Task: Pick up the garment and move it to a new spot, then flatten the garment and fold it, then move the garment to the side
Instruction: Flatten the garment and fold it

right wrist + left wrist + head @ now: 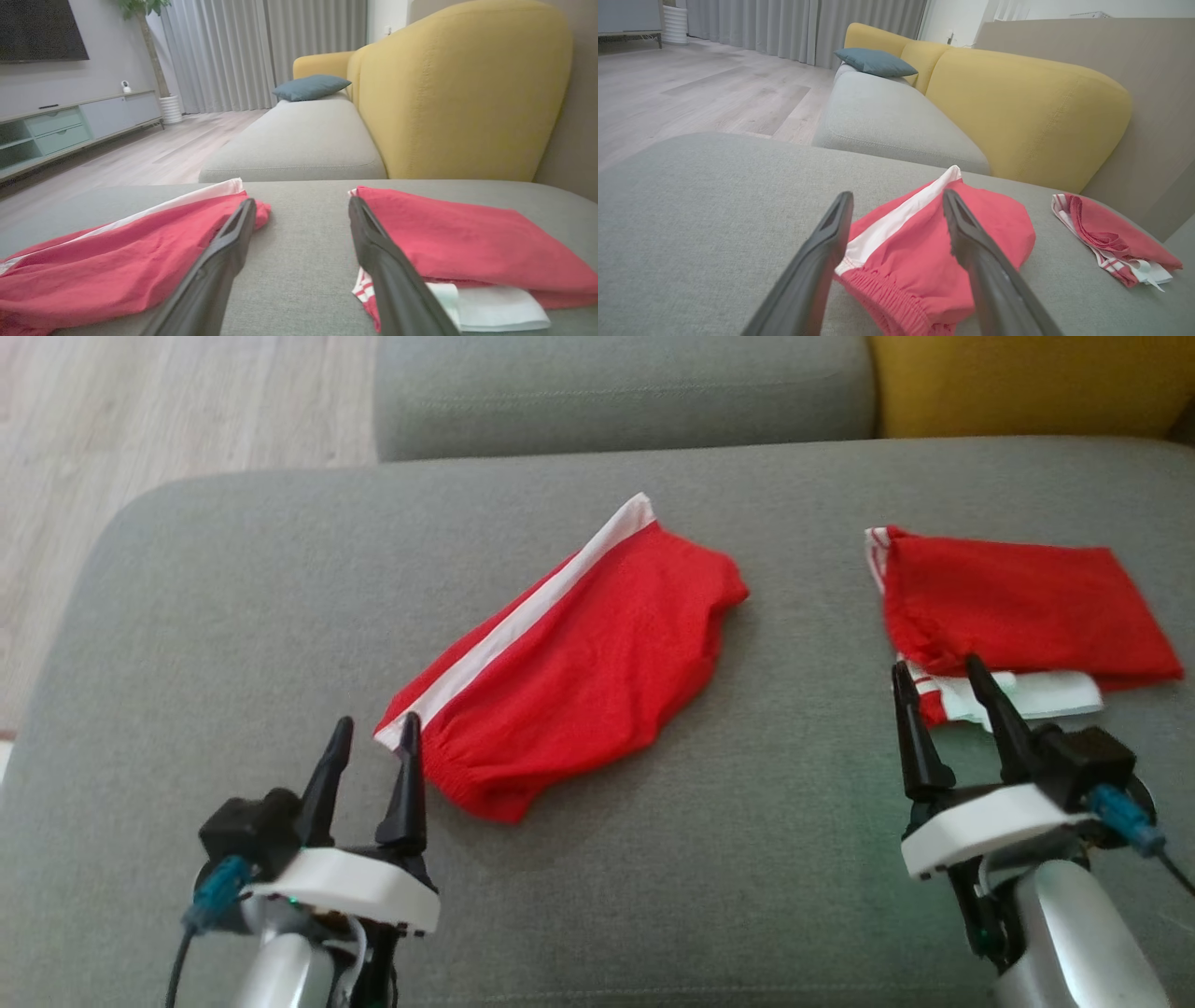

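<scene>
On the wide grey sofa seat [233, 616] lie two red pieces of clothing. The red garment [579, 672] with a white stripe along one side lies near the middle of the seat, loosely flattened, with its elastic waistband turned toward the robot. In the left wrist view the lowest part of this waistband is cut off by the picture's edge. The left claw [378, 719] is released, its two dark fingers spread apart, and it hangs well above the seat, short of the garment. In the head view one fingertip overlaps the near white corner of the garment, but it is above the cloth and does not touch it. Well apart to the right lies a folded red garment [1018, 607] with white and striped cloth showing from under its near edge. What this white part is cannot be made out. The right claw [935, 662] is also released and holds nothing. Its fingers stand in front of the near left corner of the folded piece and hide a small part of it. In the right wrist view bare grey seat shows between the fingers, and one finger covers the striped corner. Behind the seat are a second grey seat [616, 392] and a yellow backrest [1027, 383], both cut off at the top of the head view. A blue pillow [875, 63] lies far back.
</scene>
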Tool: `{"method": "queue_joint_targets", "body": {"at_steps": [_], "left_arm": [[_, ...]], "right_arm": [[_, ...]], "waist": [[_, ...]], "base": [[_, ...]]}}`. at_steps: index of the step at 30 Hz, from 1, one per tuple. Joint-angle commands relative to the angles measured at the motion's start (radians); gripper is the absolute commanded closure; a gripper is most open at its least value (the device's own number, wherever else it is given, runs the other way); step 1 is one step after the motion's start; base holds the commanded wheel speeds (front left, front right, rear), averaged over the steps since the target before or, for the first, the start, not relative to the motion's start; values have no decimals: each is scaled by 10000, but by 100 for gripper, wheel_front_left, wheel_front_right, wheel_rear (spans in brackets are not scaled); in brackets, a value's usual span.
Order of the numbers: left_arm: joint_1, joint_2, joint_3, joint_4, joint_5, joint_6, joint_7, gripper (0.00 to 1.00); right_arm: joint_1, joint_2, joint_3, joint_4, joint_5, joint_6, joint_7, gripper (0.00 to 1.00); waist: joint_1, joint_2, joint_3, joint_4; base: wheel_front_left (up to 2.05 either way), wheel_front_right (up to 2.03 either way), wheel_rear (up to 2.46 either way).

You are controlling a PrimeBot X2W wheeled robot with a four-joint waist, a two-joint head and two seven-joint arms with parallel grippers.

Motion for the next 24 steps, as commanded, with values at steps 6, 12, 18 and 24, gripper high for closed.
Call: {"method": "queue_joint_targets", "body": {"at_steps": [6,12,18,24], "left_arm": [[-723,-187,426,-37,339,-366,-120,0],[-1009,-263,303,190,432,-543,-120,0],[-1260,-281,-85,301,242,-538,-120,0],[-1378,-283,-334,229,106,-395,-120,0]], "right_arm": [[-425,384,-76,-638,1735,-9,1405,0],[-1317,535,-697,-410,4245,-9,3281,0],[-2751,556,-1656,992,6141,-9,4596,0],[-4046,557,-2871,3097,5841,-9,5034,0]], "waist": [[0,-1,687,736],[0,-1,1381,1583],[0,-1,1883,2583],[0,-1,2083,3303]], "base": [[0,0,0],[0,0,0],[0,0,0],[0,0,0]]}}
